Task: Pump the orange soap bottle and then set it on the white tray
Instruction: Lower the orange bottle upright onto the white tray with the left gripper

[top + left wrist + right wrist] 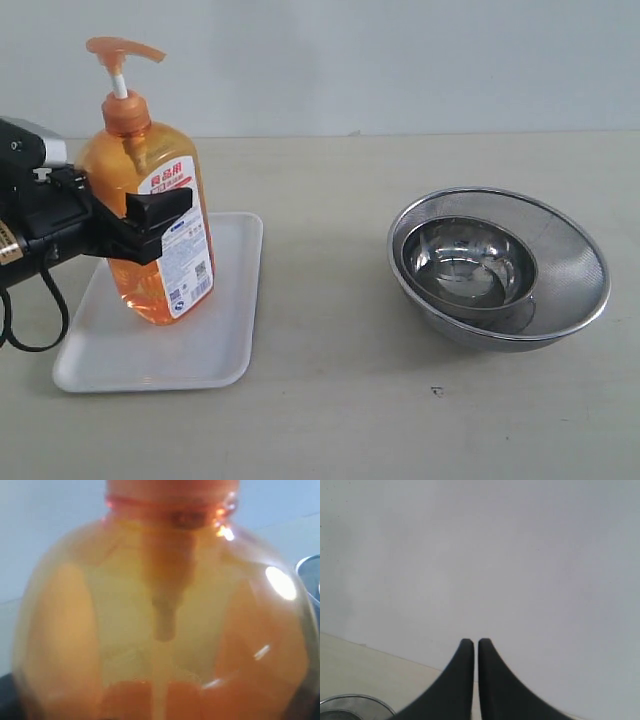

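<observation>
Right of the white tray (200, 352), steel bowls (572, 270) (one inside another).

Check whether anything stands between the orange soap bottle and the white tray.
Nothing visible does. The left gripper holds the orange soap bottle directly over the white tray, which is bare around it; the steel bowls sit well apart.
</observation>
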Robot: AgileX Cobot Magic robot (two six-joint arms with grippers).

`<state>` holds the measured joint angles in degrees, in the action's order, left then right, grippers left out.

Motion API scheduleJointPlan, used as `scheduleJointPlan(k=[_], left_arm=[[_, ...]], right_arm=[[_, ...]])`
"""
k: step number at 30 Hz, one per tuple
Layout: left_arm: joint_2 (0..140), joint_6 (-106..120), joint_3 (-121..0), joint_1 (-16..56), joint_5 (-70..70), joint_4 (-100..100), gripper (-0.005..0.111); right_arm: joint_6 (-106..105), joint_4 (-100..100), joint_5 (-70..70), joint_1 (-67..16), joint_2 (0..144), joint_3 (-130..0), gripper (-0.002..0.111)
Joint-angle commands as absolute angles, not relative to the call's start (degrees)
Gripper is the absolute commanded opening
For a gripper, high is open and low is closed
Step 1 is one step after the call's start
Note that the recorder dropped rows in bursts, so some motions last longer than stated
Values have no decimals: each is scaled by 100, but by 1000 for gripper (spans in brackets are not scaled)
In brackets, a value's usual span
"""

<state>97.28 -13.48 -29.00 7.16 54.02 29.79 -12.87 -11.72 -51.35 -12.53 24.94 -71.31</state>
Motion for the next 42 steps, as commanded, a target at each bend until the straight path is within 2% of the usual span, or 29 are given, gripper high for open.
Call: scheduleJointPlan(k=[1,24,27,31,34,37,42], left_arm=[[9653,-1157,-2982,701,5918,2375,5],[9668,-1621,-3004,701,5752,2847,5],[9668,-1720,-3004,701,5742,2847,16],[9668,-1936,-3004,701,5742,2857,42],[9668,-1965,-3004,701,5742,2913,57],[9668,-1974,-3004,701,5742,2950,65],[9668,-1974,-3004,701,5742,2950,72]], right_arm=[[-1274,-1219,-5076,-1258,2459,-7095,0],[-1274,-1219,-5076,-1258,2459,-7095,0],[-1274,-1219,-5076,-1258,2459,-7095,0],[-1274,-1219,-5076,-1258,2459,-7095,0],[-1274,-1219,-5076,-1258,2459,-7095,0],[-1274,-1219,-5076,-1258,2459,-7095,0],[-1274,-1219,-5076,-1258,2459,-7095,0]])
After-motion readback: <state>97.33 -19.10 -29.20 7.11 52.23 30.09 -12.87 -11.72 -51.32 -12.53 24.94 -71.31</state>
